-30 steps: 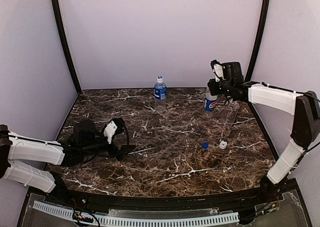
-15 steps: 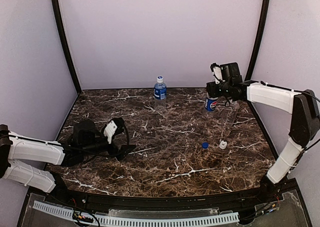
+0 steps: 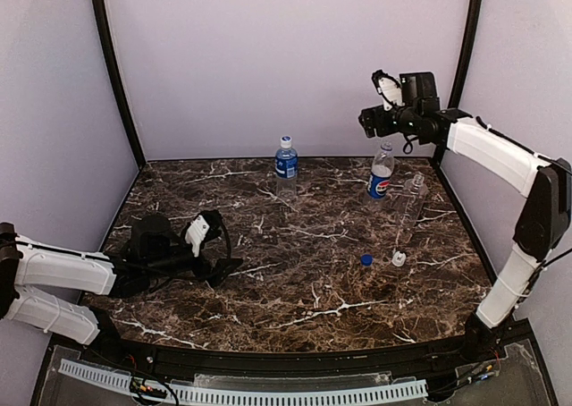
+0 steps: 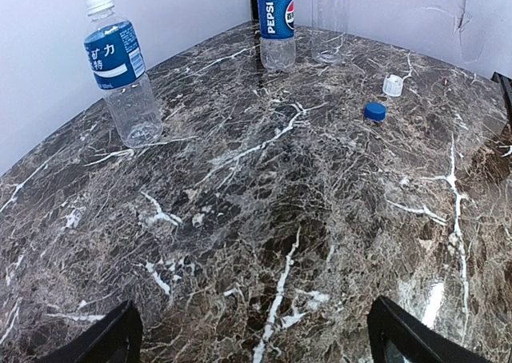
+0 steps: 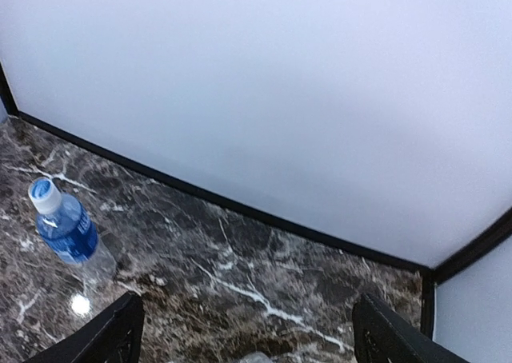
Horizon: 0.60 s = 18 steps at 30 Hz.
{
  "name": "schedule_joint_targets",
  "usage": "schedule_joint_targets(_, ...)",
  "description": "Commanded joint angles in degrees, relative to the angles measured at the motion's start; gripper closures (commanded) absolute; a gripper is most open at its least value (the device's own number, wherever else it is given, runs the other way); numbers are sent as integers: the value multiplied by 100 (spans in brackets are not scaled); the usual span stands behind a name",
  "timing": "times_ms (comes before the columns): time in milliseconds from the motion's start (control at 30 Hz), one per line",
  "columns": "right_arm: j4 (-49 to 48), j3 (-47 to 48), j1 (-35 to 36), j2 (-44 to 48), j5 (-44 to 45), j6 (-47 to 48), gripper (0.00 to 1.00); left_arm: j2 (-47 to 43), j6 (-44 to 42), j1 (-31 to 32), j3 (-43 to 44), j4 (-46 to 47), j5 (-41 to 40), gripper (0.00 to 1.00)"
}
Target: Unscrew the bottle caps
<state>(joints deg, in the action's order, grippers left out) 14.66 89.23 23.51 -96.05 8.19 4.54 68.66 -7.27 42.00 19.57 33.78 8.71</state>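
white bottle cap still on blue-label bottle | prob light, ridged; pinch rim; bottle prob squishy | left end effector + right end effector gaping, empty

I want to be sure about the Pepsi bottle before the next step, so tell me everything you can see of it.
The Pepsi bottle is small and made of clear plastic, with a blue label band carrying the white name and round logo. The part below the label looks empty. It stands upright on the marble-look table at the far right near the back wall, beside the unlabelled bottle but apart from it. Nothing touches it. The right gripper hangs open above it. Its neck is too small or cut off to read.
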Motion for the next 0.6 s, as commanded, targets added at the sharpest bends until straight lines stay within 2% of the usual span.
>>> schedule_joint_targets(0,39,807,184,-502,-1067,226,11,-98,24,10,-14,-30,-114,1)
schedule_joint_targets(267,798,3200,822,-2326,-1425,390,11,-392,44,-3,-244,-100,-292,1)
schedule_joint_targets(567,444,4558,1135,-3872,-1857,32,12,-655,185,-70,-571,-32,-332,1)
